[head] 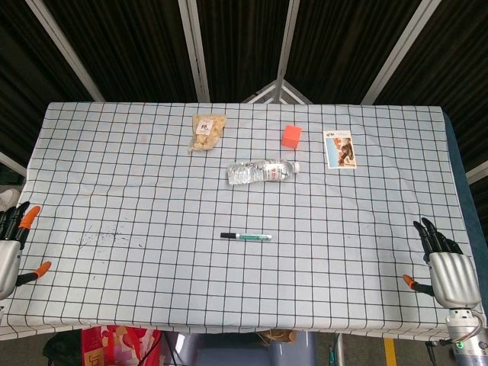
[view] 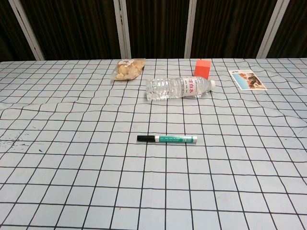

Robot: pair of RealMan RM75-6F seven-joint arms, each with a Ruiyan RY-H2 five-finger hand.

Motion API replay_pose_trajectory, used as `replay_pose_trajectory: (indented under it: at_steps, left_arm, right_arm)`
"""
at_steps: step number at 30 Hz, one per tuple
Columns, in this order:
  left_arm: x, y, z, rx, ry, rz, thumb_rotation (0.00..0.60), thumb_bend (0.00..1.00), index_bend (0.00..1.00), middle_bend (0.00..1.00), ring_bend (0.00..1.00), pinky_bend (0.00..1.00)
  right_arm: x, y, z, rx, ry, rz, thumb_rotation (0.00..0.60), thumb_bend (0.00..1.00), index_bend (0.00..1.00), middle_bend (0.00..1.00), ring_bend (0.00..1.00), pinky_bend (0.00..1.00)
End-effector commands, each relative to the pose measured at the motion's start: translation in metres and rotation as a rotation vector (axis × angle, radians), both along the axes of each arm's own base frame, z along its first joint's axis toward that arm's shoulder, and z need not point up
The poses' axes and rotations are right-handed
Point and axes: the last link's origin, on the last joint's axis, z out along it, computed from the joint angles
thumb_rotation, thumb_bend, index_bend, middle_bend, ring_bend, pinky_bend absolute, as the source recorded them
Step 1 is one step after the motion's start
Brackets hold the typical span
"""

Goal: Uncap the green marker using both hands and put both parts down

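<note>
Marker [head: 246, 236]: capped, flat on table [head: 114, 198], mid-front. Left hand [head: 14, 245] and right hand [head: 444, 268]: at table edges, fingers apart, holding nothing.

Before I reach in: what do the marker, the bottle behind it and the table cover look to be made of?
The green marker with a black cap looks like smooth hard plastic; its white barrel carries a green printed label. The clear water bottle lying on its side looks like thin transparent plastic, ribbed and glinting. The white checked table cover seems to be cloth or thin sheeting, since it shows soft wrinkles; which one is unclear.
</note>
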Motion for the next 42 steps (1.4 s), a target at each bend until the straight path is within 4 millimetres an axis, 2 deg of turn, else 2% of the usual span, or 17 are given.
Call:
replay_pose_trajectory:
  at_steps: [1,7,12,18,24,28,35,42]
  left_arm:
    - [0.004,-0.003,0.004,0.007,0.004,-0.009,0.600,0.19,0.01,0.00,0.00,0.03]
    - [-0.002,-0.009,0.002,0.006,0.009,0.004,0.600,0.19,0.01,0.00,0.00,0.03]
    - [-0.009,-0.009,0.004,0.016,-0.010,0.017,0.600,0.19,0.01,0.00,0.00,0.03]
    - [-0.013,-0.007,0.007,0.016,0.015,0.012,0.600,0.19,0.01,0.00,0.00,0.03]
    - [-0.009,-0.004,-0.001,-0.005,-0.016,0.002,0.600,0.19,0.01,0.00,0.00,0.03]
    - [-0.008,-0.002,0.002,0.008,0.025,-0.001,0.600,0.19,0.02,0.00,0.00,0.03]
    - [0.011,0.000,0.011,0.014,-0.024,-0.023,0.600,0.19,0.03,0.00,0.00,0.03]
    - [0.013,0.004,0.006,-0.003,-0.021,-0.015,0.600,0.19,0.03,0.00,0.00,0.03]
  right_arm:
    - [0.003,-0.001,-0.004,0.010,-0.004,0.007,0.600,0.13,0.08,0.08,0.19,0.26]
    - [0.013,-0.006,-0.013,0.023,-0.006,0.035,0.600,0.13,0.08,0.08,0.19,0.26]
    - [0.019,-0.011,-0.010,0.020,0.008,0.045,0.600,0.13,0.08,0.08,0.19,0.26]
    - [0.024,-0.008,-0.007,0.026,0.009,0.039,0.600,0.13,0.08,0.08,0.19,0.26]
    - [0.023,-0.008,-0.008,0.033,0.008,0.030,0.600,0.13,0.08,0.08,0.19,0.26]
    - [0.021,-0.007,-0.011,0.043,-0.006,0.016,0.600,0.13,0.08,0.08,0.19,0.26]
    - [0.018,-0.008,-0.019,0.052,-0.044,0.009,0.600,0.13,0.09,0.08,0.19,0.26]
    - [0.036,-0.018,-0.039,0.092,-0.107,0.049,0.600,0.13,0.16,0.12,0.19,0.19]
